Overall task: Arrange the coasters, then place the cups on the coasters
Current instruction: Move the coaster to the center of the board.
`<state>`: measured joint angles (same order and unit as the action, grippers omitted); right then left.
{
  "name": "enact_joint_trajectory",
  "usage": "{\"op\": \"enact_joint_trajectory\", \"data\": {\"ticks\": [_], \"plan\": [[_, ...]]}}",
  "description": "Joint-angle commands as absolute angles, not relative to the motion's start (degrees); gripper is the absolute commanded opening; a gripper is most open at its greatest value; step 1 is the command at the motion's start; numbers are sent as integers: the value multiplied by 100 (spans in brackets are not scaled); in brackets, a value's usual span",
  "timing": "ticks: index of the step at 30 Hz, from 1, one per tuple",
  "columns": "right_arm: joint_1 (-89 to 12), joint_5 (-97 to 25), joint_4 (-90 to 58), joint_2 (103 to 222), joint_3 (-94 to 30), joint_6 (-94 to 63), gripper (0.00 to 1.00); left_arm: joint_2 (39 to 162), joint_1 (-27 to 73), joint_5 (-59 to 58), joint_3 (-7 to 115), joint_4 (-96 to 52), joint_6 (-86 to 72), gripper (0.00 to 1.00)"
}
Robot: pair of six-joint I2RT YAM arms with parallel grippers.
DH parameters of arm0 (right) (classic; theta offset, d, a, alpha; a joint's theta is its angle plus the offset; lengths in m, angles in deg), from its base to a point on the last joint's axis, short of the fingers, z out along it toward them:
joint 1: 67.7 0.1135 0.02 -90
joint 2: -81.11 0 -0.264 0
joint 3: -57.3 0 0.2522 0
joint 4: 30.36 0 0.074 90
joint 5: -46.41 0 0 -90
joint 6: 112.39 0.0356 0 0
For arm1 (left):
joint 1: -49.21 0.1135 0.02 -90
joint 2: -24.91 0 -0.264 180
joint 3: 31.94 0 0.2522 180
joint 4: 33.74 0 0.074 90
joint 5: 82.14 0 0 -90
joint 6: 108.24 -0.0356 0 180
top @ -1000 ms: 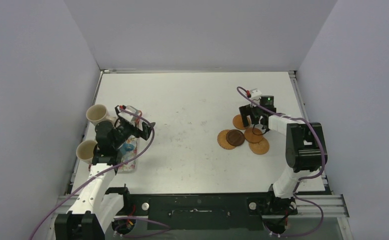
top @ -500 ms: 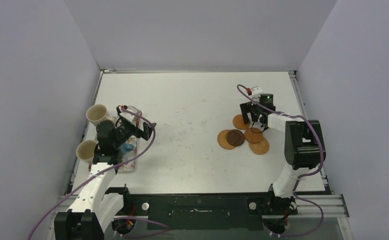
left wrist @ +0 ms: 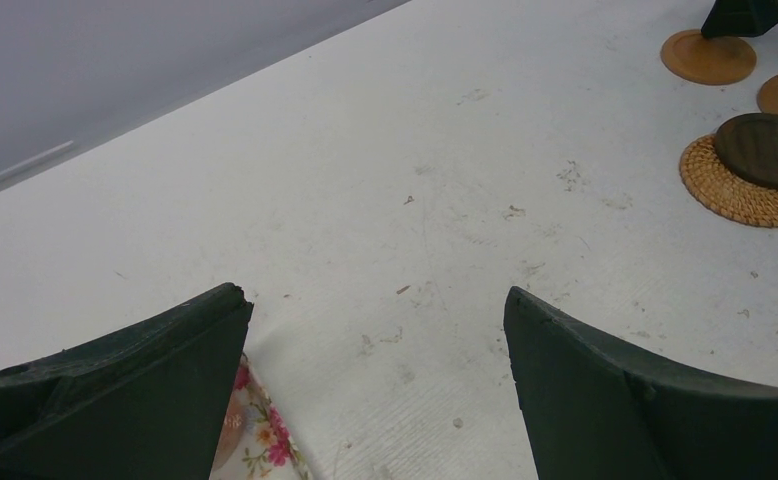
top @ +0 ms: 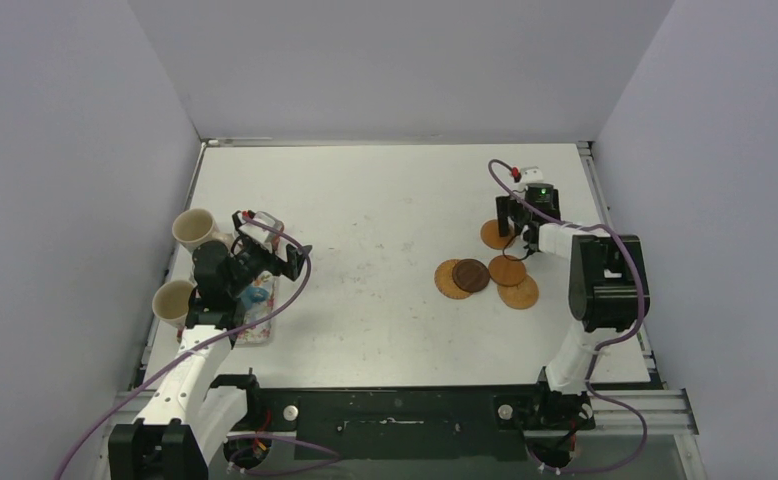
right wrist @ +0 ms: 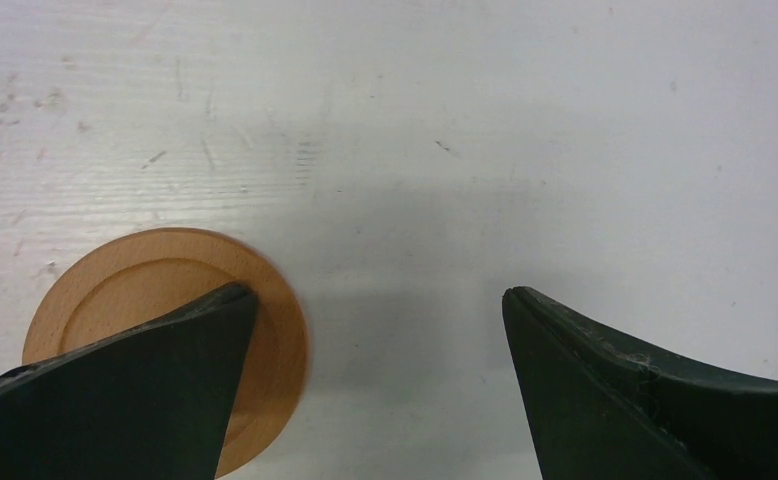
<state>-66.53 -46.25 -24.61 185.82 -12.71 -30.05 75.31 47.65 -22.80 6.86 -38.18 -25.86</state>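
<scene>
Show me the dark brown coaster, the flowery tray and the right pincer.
dark brown coaster (top: 471, 275): top view, centre of the disc.
floral tray (top: 257, 330): top view, near end.
right pincer (right wrist: 380, 295): right wrist view, midway between fingertips.

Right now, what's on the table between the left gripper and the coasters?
Nothing. The left wrist view shows only bare, scuffed table from the left gripper to the coasters.

Scuffed white table (top: 385, 200) between plain lavender-grey walls (top: 65, 150).
</scene>
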Motion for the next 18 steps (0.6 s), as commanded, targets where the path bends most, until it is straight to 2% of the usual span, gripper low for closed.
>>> {"op": "enact_joint_trajectory", "data": {"ticks": [1, 4, 8, 14, 18], "plan": [[-6919, -5205, -2521, 18617, -1322, -2718, 100, 7487, 4728, -2196, 774, -4020, -2620, 97], [-7003, -5126, -2584, 18433, -1269, -2648, 100, 7491, 4728, -2184, 775, -4027, -2620, 97], [-6961, -4436, -2869, 17762, -870, -2726, 100, 7512, 4728, -2183, 773, -4028, -2624, 97], [-6732, -2233, -3378, 16392, 151, -3447, 100, 7543, 4710, -2168, 775, -4037, -2630, 97], [-6203, -1987, -3117, 16255, 311, -4051, 100, 7539, 4701, -2141, 785, -4025, -2638, 97]]}}
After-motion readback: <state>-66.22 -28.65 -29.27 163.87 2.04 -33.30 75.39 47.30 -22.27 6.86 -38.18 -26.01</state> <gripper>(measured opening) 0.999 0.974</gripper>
